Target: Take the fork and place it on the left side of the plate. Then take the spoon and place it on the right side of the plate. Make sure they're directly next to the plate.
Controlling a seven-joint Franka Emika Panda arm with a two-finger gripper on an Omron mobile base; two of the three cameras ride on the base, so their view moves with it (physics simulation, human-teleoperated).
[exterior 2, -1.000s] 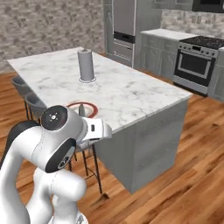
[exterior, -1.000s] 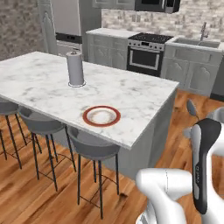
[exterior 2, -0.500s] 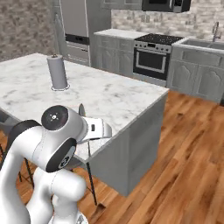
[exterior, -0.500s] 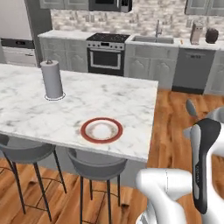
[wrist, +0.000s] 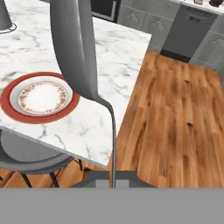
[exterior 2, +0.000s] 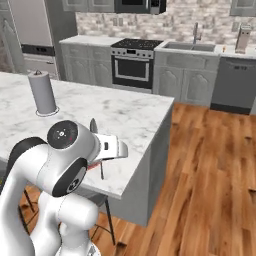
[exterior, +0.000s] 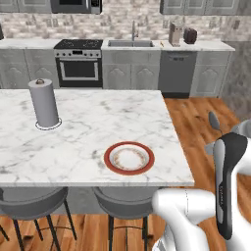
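Observation:
My gripper (wrist: 111, 177) is shut on the thin handle of the silver-grey spoon (wrist: 76, 48). The spoon's oval bowl rises large and close in the hand view. The bowl pokes up beside the arm in the left base view as spoon (exterior: 213, 120), and over the island's near edge in the right base view as spoon (exterior 2: 93, 125). The red-rimmed plate (exterior: 109, 160) with its pale centre lies near the island's front edge. In the hand view the plate (wrist: 8, 104) sits left of and below the spoon. The orange fork is out of view.
A grey paper-towel roll (exterior: 45, 104) stands upright at the island's back left. Grey stools (exterior: 29, 206) are tucked under the island's (exterior: 162, 137) front edge. Wooden floor (wrist: 175, 109) lies to the right. An oven (exterior: 78, 63) and sink counter line the far wall.
The base has driven, so both base views have swung round, the left one to face the island squarely. The arm keeps its pose with the spoon held; plate and roll stay put on the island.

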